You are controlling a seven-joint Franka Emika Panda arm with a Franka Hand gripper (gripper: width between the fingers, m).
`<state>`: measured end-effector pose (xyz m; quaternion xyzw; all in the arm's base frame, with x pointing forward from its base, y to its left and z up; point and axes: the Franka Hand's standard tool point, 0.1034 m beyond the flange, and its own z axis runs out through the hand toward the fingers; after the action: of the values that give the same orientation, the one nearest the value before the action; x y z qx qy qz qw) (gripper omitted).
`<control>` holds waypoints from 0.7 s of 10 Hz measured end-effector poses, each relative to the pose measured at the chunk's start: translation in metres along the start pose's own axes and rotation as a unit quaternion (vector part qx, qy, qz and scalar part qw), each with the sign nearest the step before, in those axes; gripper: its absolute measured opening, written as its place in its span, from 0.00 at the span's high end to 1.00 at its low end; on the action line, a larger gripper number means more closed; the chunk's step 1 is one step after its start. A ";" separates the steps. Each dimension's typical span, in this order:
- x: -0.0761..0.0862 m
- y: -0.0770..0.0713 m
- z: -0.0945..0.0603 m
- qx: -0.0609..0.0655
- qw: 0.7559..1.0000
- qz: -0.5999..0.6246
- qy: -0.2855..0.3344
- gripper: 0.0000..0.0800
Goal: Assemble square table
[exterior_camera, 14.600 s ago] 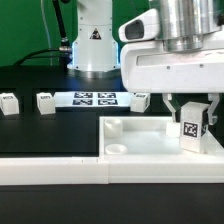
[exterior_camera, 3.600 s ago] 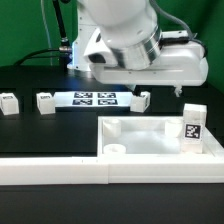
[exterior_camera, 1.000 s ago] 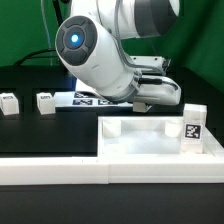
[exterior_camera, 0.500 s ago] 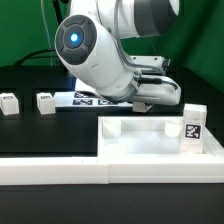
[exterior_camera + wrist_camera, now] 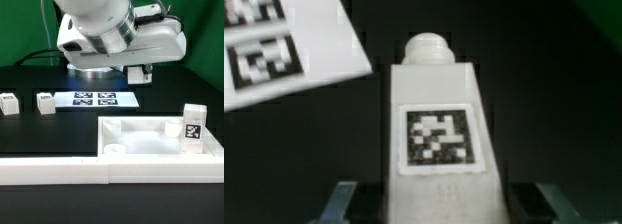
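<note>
Hanging above the black table [image 5: 30,135], the gripper [image 5: 140,73] is clamped on a white table leg [image 5: 438,130], lifted clear of the surface. In the wrist view its fingers [image 5: 343,198] flank the leg's lower end on both sides, though the contact is too blurred to make out. The leg's tagged face is toward the camera and its rounded peg points away from the fingers. Part of the marker board [image 5: 95,98] shows beside the peg in that view.

In the exterior view the square table top [image 5: 135,123] lies flat, hollow side up, against the white border rail [image 5: 60,168]. A second leg [image 5: 193,125] stands upright inside it, at the side toward the exterior view's right. A round socket [image 5: 117,148] shows in its near corner toward the exterior view's left. Two loose legs [image 5: 45,100] lie toward the exterior view's left of the marker board, apart from each other.
</note>
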<state>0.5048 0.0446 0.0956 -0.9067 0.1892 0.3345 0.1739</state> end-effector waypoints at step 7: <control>0.036 -0.012 -0.104 -0.061 0.949 -0.115 0.287 0.64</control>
<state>0.5919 0.0007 0.1482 -0.9888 0.1046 0.0485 0.0943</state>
